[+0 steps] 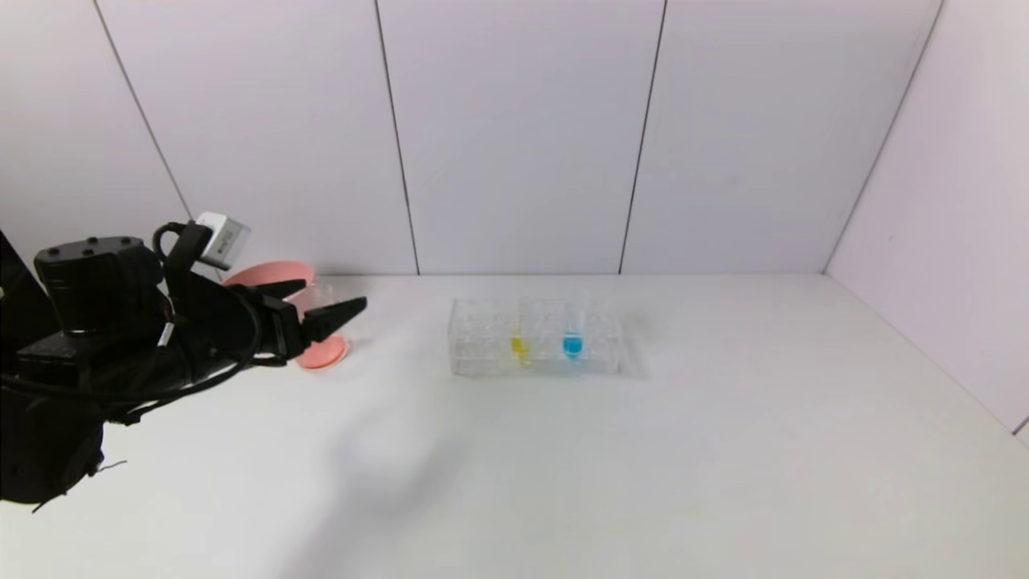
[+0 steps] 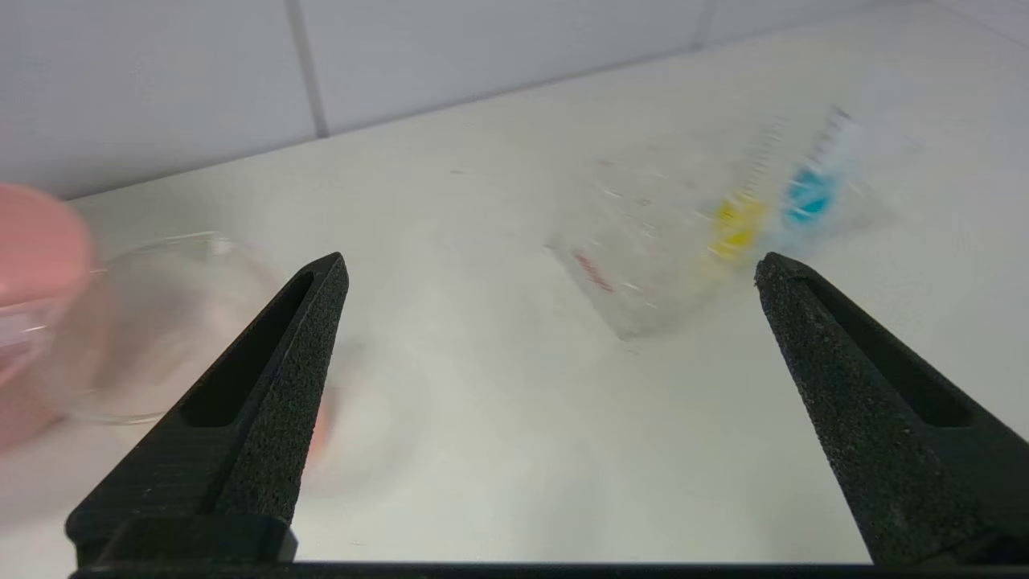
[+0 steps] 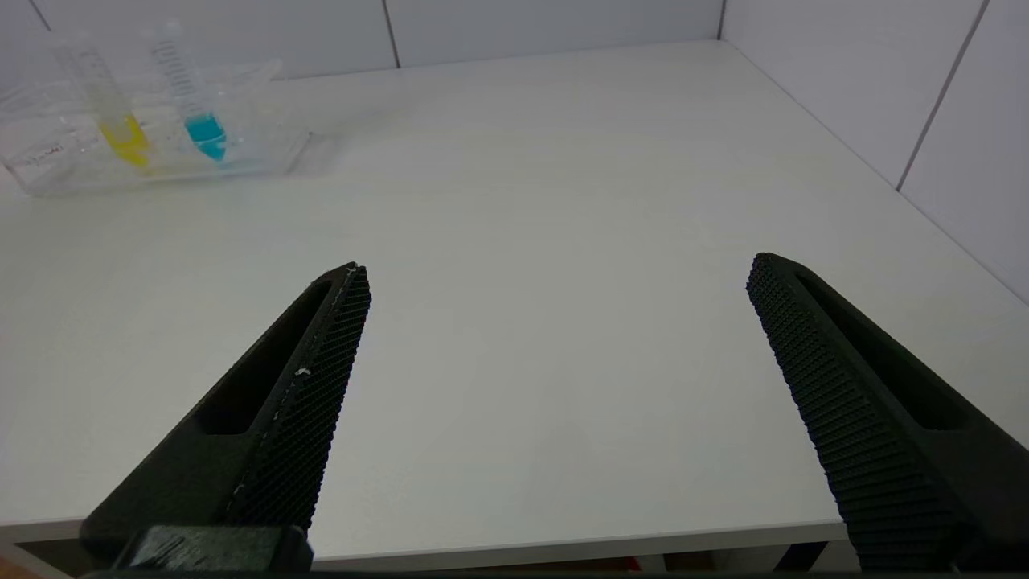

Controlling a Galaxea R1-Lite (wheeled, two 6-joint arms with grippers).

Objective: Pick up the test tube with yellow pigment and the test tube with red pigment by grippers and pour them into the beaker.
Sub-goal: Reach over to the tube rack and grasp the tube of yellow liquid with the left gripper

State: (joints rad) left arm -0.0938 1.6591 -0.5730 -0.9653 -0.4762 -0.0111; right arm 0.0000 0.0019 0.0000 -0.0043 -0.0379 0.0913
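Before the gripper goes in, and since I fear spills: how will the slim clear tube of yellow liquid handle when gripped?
The slim clear tube of yellow liquid looks smooth-walled, so probably slippery. It seems light, with only a little liquid at its bottom. It stands upright in the clear many-holed rack, so it likely lifts straight out; tilted, it may spill.

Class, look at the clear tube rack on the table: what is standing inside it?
The clear tube rack holds two upright tubes: the test tube with yellow pigment and, beside it, a blue-liquid tube. No red tube shows in it; the other holes look empty.

Lab bench: tube rack (image 1: 537,338), beaker (image 2: 153,322).
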